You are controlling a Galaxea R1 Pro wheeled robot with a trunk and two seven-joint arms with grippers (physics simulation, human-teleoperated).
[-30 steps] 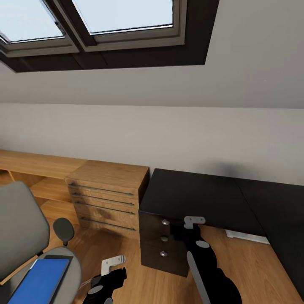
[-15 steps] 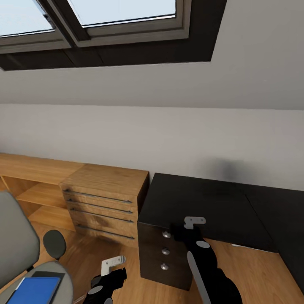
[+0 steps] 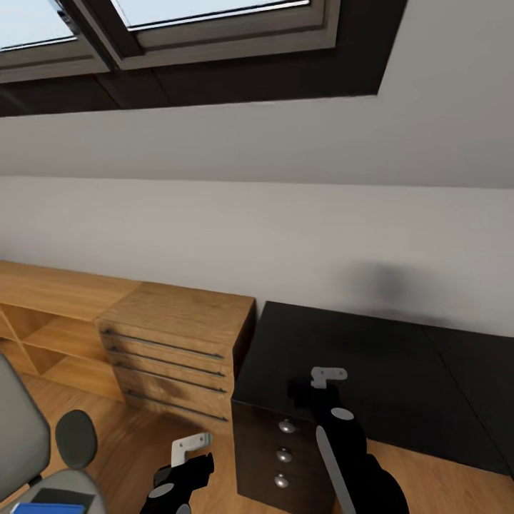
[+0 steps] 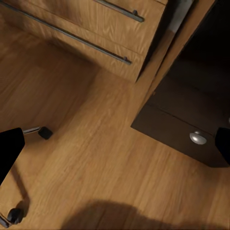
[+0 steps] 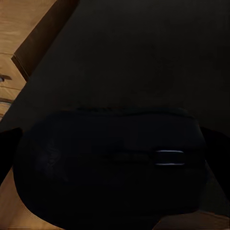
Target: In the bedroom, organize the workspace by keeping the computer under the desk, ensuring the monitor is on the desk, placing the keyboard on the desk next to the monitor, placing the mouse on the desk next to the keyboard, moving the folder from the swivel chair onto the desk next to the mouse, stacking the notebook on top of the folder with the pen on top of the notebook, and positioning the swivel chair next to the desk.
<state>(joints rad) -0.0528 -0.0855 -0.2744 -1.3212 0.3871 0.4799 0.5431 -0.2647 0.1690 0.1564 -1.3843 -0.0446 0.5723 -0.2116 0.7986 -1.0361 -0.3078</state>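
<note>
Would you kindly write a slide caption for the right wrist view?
Dark grey mouse held between the right gripper fingers above the glossy black desk.

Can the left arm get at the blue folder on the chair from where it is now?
Probably yes: the left gripper hangs free over the floor, with nothing between it and the folder on the swivel chair close by. Only the folder's far edge shows.
</note>
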